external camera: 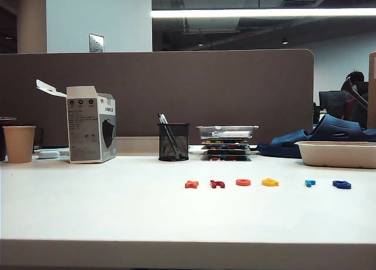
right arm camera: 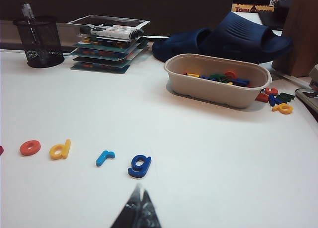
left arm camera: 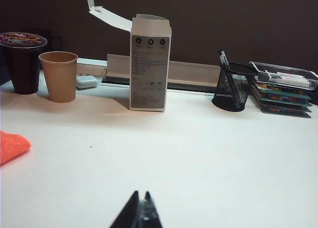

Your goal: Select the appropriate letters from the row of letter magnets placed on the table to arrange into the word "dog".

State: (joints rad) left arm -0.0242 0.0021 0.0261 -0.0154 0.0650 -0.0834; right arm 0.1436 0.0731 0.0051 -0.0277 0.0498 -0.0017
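The white tabletop [external camera: 88,211] was the biggest thing going, with a brown partition panel [external camera: 176,87] running along its back edge and a wide bare stretch between the clutter at the back and the front edge, so loads of room to move. Back row held one white carton [external camera: 91,126] with its flap up, one paper cup [external camera: 19,143], one black mesh pen cup [external camera: 174,142], one stack of trays [external camera: 226,143] and one beige oval tub [right arm camera: 218,81] with spare letters inside and a few more lying just beside it, plus a pair of dark blue slippers [right arm camera: 223,39] behind that. The row of letter magnets [external camera: 267,183] sat flat in a line on the right half, well apart from the back stuff: six of them, one orange cross [external camera: 191,184], one dark red letter [external camera: 217,184], one orange-red "o" [external camera: 243,182], one yellow "d" [external camera: 270,182], one small light blue letter [external camera: 309,183] and one dark blue "g" [external camera: 341,185], none touching. The left tool [left arm camera: 140,215] was held level, well above table height, with its tips pressed together on nothing. The right tool [right arm camera: 138,210] was pressed together too, empty, well back from the "g".
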